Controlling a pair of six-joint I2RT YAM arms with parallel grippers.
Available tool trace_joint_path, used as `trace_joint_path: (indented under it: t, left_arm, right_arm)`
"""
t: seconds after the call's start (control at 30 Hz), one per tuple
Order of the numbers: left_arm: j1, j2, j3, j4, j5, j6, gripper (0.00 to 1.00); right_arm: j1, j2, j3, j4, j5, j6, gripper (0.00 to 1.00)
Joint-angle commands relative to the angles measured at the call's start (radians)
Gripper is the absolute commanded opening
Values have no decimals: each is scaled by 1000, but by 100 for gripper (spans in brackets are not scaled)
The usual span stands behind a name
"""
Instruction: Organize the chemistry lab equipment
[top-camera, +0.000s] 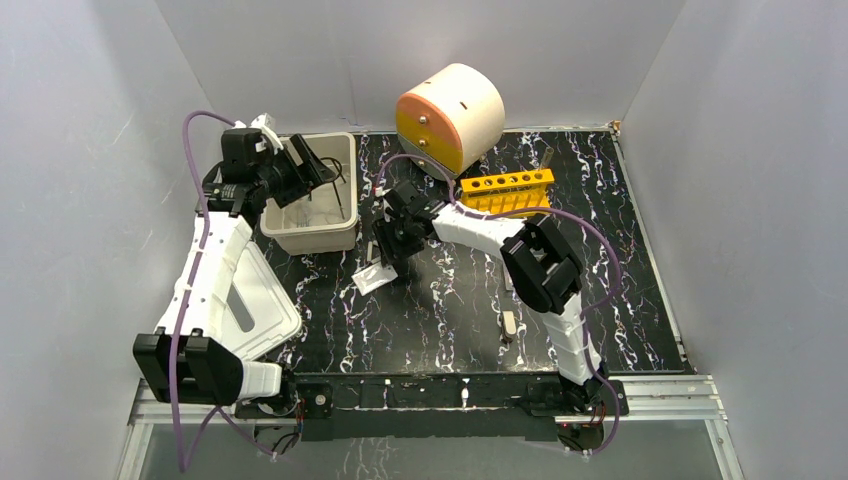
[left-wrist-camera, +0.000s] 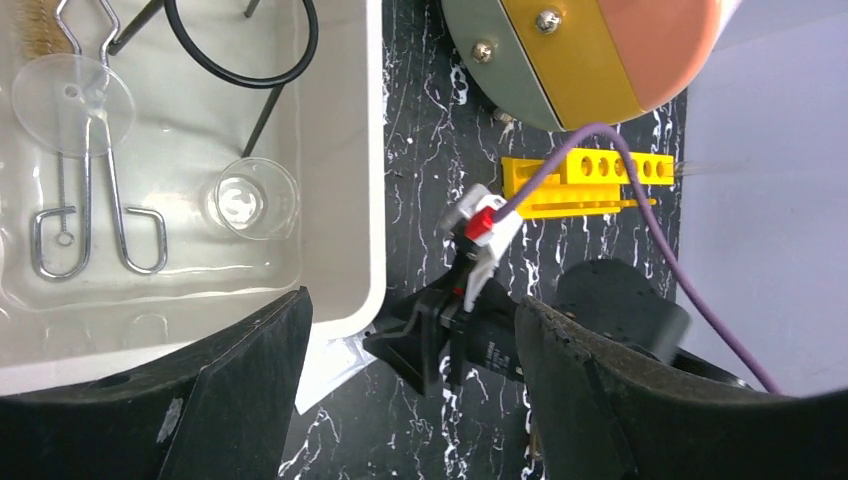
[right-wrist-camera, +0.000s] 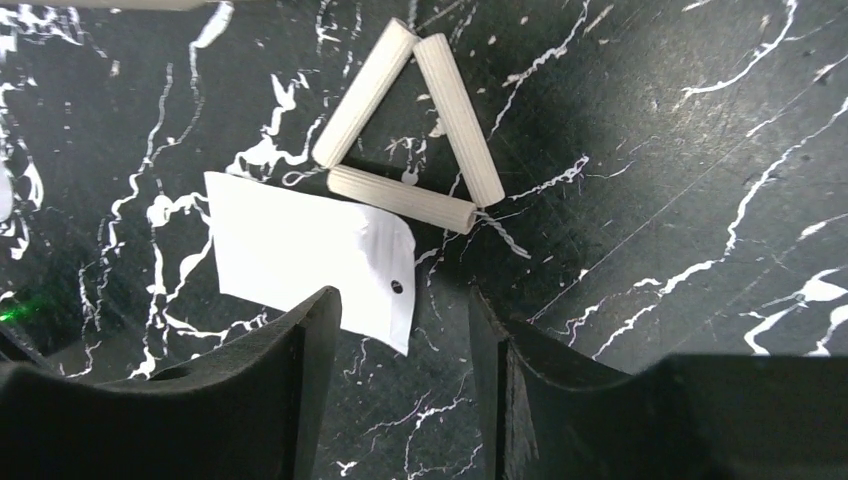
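1. Triangle (right-wrist-camera: 400, 197) of pale rods lies on the dark table (right-wrist-camera: 650, 150), just ahead of the right gripper (right-wrist-camera: 400, 310), whose jaws stand apart and hold nothing.
2. White square pad (right-wrist-camera: 300, 255) lies flat beside it, with one corner between these fingers.
3. Left gripper (left-wrist-camera: 410, 320) is spread wide and empty over the rim of the white tub (left-wrist-camera: 345, 150); tongs (left-wrist-camera: 116, 215), funnel (left-wrist-camera: 72, 92), beaker (left-wrist-camera: 255, 197) and black ring (left-wrist-camera: 238, 84) lie inside, ahead-left.

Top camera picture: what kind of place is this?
Probably a robot test booth set up as a tiny chemistry lab: two robot arms bolted to a black marbled table, plain white walls, a yellow test-tube rack and a glass beaker.
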Motion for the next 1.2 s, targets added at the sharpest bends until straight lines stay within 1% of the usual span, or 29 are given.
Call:
trace_joint_path:
  t: [0.0, 0.2, 0.4, 0.5, 0.57, 0.6, 0.67, 0.73, 0.83, 1.03, 1.17]
  left_arm:
    - [-10, -64, -5, -33, 48, -28, 73]
    - [-17, -109, -9, -86, 30, -11, 73]
    - [-19, -143, -37, -100, 22, -22, 73]
    - [-19, -152, -39, -113, 20, -21, 73]
    - [-19, -156, -40, -124, 10, -23, 73]
    - [-19, -156, -40, -129, 6, -27, 73]
    - [-20, -151, -39, -133, 7, -33, 73]
    - [-24, -142, -37, -133, 14, -38, 73]
    - [-35, -127, -27, -135, 19, -39, 73]
    - [-76, -78, -5, -120, 32, -49, 73]
    - [-113, -48, -9, -53, 62, -61, 73]
  right_arm:
    - [-4, 26, 26, -4, -25, 25, 57]
    - [-5, 70, 23, 32, -118, 17, 51]
    - [-15, 76, -58, 128, -172, 40, 43]
    - [-20, 90, -71, 165, -176, 54, 37]
    - [-24, 100, -75, 183, -145, 76, 33]
    - [-24, 103, -79, 197, -123, 90, 29]
    - [-27, 108, -89, 227, -111, 107, 17]
    - [-29, 110, -95, 246, -117, 111, 1]
    - [-28, 81, -111, 261, -110, 112, 0]
    - [-56, -102, -254, 308, -85, 113, 0]
    - [-83, -229, -337, 328, -78, 78, 0]
